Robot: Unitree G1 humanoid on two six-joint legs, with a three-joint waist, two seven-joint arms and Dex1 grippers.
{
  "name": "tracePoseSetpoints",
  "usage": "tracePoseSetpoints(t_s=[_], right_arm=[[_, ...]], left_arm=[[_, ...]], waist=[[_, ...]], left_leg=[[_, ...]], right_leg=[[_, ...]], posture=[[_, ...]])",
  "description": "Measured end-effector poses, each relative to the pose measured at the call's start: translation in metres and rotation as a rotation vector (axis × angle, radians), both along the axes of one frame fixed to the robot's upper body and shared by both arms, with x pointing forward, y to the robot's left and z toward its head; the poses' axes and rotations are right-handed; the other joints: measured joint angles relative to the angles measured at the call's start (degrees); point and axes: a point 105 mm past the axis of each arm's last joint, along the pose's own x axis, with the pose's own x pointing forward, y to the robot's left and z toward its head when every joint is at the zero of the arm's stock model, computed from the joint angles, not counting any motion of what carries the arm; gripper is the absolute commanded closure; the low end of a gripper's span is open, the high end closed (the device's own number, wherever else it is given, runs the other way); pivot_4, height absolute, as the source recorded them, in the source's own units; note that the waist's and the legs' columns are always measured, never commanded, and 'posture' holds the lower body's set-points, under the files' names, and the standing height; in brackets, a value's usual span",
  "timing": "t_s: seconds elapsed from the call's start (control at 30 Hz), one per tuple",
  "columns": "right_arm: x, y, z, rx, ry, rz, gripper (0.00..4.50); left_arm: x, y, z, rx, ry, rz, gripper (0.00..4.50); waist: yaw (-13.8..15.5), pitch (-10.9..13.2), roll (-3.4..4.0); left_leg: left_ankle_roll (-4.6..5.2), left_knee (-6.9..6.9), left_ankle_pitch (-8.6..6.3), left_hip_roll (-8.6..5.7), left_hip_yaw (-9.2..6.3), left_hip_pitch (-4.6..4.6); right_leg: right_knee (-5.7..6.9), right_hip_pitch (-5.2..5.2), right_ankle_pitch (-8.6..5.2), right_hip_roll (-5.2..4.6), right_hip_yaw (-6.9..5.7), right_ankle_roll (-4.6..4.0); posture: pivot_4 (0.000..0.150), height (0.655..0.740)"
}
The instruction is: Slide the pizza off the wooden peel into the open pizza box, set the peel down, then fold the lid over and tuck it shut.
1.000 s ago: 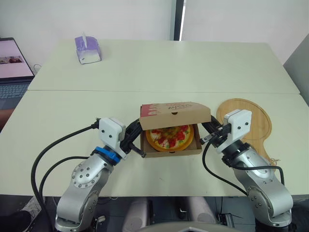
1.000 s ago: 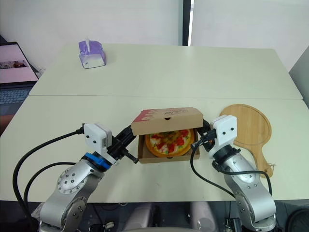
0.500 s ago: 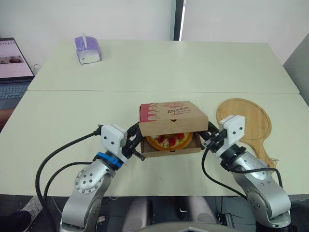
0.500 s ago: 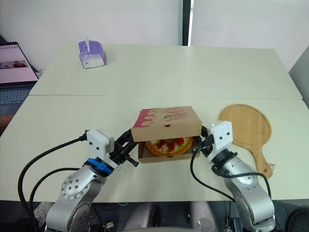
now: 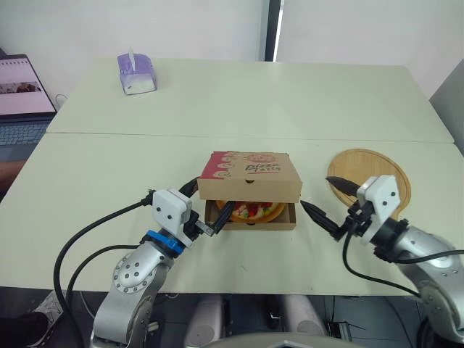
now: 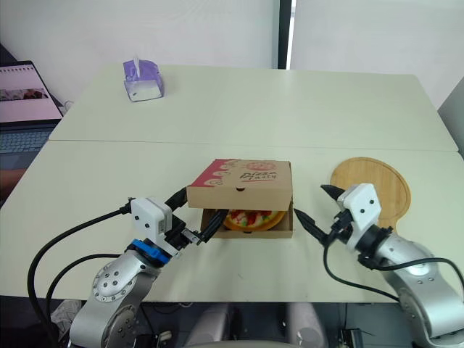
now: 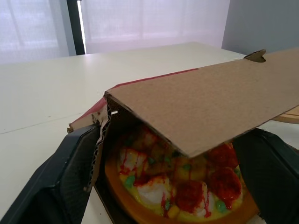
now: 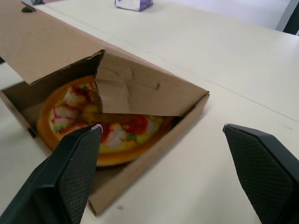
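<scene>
Pizza (image 5: pixel 250 212) is in the box (image 5: pixel 254 225); peel (image 5: pixel 377 170) is parked on the table (image 5: pixel 109 174) to its right. Lid (image 5: pixel 250 168) is folded over but gapes at the front, so it's not tucked. Left jaws are wide, straddling the box's front-left corner, we reckon to press the lid down. Right jaws are wide, just beside the right wall and clear of it. We'd tuck the front flap next.

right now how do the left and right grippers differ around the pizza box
The left gripper is at the pizza box, jaws astride its near left corner under the lowered lid; the right gripper stands clear of it, over bare table near the wooden peel. The left seems to touch cardboard; the right touches nothing. Both are open and point at the box.
</scene>
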Motion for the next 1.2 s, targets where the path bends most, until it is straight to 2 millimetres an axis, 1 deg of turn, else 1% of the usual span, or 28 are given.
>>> tracePoseSetpoints(t_s=[0.13,0.27,0.43,0.5,0.57,0.63,0.7,0.77,0.8,0.87,0.93,0.97,1.0,1.03,1.07,1.1,1.13,1.17,1.2], right_arm=[[0.001,-0.003,0.000,-0.022,0.010,0.068,0.00],[0.001,-0.002,0.002,-0.014,0.019,0.131,0.00],[0.001,-0.001,0.008,-0.046,-0.003,0.185,0.00],[0.004,0.000,0.013,-0.058,-0.024,0.211,0.00],[0.004,0.001,0.017,-0.086,-0.036,0.242,0.00],[0.003,0.002,0.022,-0.116,-0.044,0.283,0.00],[0.003,0.004,0.026,-0.115,-0.053,0.306,0.00],[0.004,0.007,0.036,-0.113,-0.074,0.334,0.00],[0.006,0.008,0.044,-0.103,-0.081,0.339,0.00],[0.009,0.012,0.059,-0.073,-0.105,0.346,0.00],[0.012,0.019,0.076,-0.058,-0.145,0.361,0.00],[0.013,0.023,0.083,-0.059,-0.165,0.374,0.00],[0.013,0.027,0.087,-0.065,-0.177,0.391,0.00],[0.014,0.031,0.090,-0.074,-0.184,0.405,0.00],[0.014,0.036,0.091,-0.090,-0.191,0.426,0.00],[0.014,0.039,0.092,-0.097,-0.195,0.438,0.00],[0.012,0.042,0.091,-0.102,-0.192,0.451,0.00],[0.016,0.037,0.085,-0.135,-0.178,0.434,0.00],[0.018,0.043,0.079,-0.170,-0.176,0.456,0.00]], left_arm=[[0.000,0.002,0.000,0.006,0.001,0.006,0.03],[0.001,0.012,-0.002,0.019,0.009,0.043,0.03],[-0.006,0.020,-0.010,0.036,0.041,0.066,0.03],[-0.010,0.024,-0.011,0.049,0.051,0.067,0.03],[-0.018,0.034,-0.012,0.073,0.063,0.074,0.03],[-0.028,0.048,-0.014,0.101,0.092,0.086,0.03],[-0.035,0.058,-0.015,0.112,0.122,0.082,0.03],[-0.040,0.072,-0.010,0.118,0.153,0.065,0.41],[-0.040,0.080,-0.002,0.115,0.159,0.054,0.57],[-0.034,0.090,0.017,0.097,0.149,0.027,1.17],[-0.024,0.093,0.038,0.086,0.138,-0.037,1.60],[-0.017,0.092,0.049,0.075,0.135,-0.081,2.00],[-0.009,0.091,0.060,0.072,0.134,-0.126,2.26],[0.000,0.090,0.072,0.076,0.123,-0.159,2.57],[0.013,0.086,0.087,0.090,0.100,-0.198,2.96],[0.016,0.085,0.093,0.098,0.089,-0.211,2.96],[0.016,0.082,0.098,0.106,0.077,-0.233,3.33],[0.029,0.071,0.091,0.101,0.120,-0.302,3.49],[0.047,0.058,0.099,0.115,0.100,-0.359,3.78]], waist=[[0.1,0.0,-0.07],[0.3,0.1,-0.11],[0.5,0.1,-0.16],[0.5,0.1,-0.16],[0.4,0.1,-0.18],[0.4,0.2,-0.18],[0.5,0.2,-0.24],[0.5,0.3,-0.25],[0.5,0.3,-0.29],[0.6,0.4,-0.26],[0.8,0.4,-0.24],[0.8,0.4,-0.23],[0.9,0.4,-0.25],[1.0,0.4,-0.29],[1.1,0.4,-0.31],[1.0,0.5,-0.31],[0.8,0.4,-0.28],[0.4,0.5,-0.17],[0.9,0.6,-0.35]], left_leg=[[0.00,0.01,0.00,0.00,0.02,0.00],[0.01,0.01,-0.01,0.00,0.02,0.01],[0.03,0.02,-0.02,0.00,0.02,0.01],[0.03,0.02,-0.02,0.00,0.04,0.01],[0.03,0.01,-0.02,0.04,0.04,0.02],[0.03,0.01,-0.02,0.05,0.03,0.02],[0.03,0.02,-0.02,0.05,0.02,0.02],[0.03,0.04,-0.02,0.05,0.02,0.03],[0.03,0.05,-0.02,0.05,0.01,0.02],[0.03,0.08,-0.02,0.05,-0.05,0.02],[0.02,0.09,-0.01,0.04,-0.11,0.02],[0.02,0.08,-0.01,0.02,-0.11,0.04],[0.02,0.08,-0.01,0.00,-0.16,0.02],[0.01,0.08,-0.01,0.00,-0.18,0.00],[0.01,0.08,-0.01,-0.06,-0.23,-0.02],[0.01,0.08,-0.01,-0.07,-0.22,-0.03],[0.04,0.07,-0.03,-0.09,-0.12,0.00],[0.06,0.08,-0.08,-0.17,0.16,0.01],[-0.01,0.10,-0.03,-0.19,-0.06,-0.23]], right_leg=[[0.00,0.03,0.00,0.00,0.01,0.00],[-0.01,0.02,0.01,0.00,0.02,-0.01],[-0.02,0.02,0.01,-0.03,0.02,-0.01],[0.00,0.01,0.01,-0.03,0.03,-0.01],[-0.01,0.00,0.01,-0.02,0.01,-0.02],[-0.01,-0.02,-0.01,-0.02,0.00,-0.03],[-0.02,-0.01,-0.01,-0.02,-0.01,-0.04],[-0.01,-0.01,-0.01,-0.02,-0.03,-0.03],[0.00,0.00,-0.02,-0.02,-0.05,-0.03],[0.04,0.00,-0.01,-0.02,-0.12,-0.02],[0.03,0.01,-0.01,-0.01,-0.18,-0.03],[0.03,0.02,0.00,-0.01,-0.19,-0.03],[0.05,0.02,0.00,-0.01,-0.22,-0.04],[0.03,0.01,0.03,-0.01,-0.25,-0.09],[0.03,0.03,0.14,0.00,-0.29,-0.28],[0.00,0.01,0.18,0.00,-0.28,-0.35],[0.01,0.02,0.21,-0.08,-0.13,-0.35],[0.04,-0.07,0.13,-0.21,-0.04,-0.24],[-0.03,-0.17,0.15,-0.18,-0.20,-0.21]], posture=[[0.150,0.7400],[0.150,0.7400],[0.150,0.7400],[0.150,0.7400],[0.150,0.7400],[0.150,0.7400],[0.150,0.7400],[0.150,0.7400],[0.150,0.7400],[0.150,0.7400],[0.150,0.7400],[0.150,0.7400],[0.150,0.7400],[0.150,0.7400],[0.150,0.7400],[0.150,0.7400],[0.150,0.7400],[0.150,0.7400],[0.150,0.7400]])
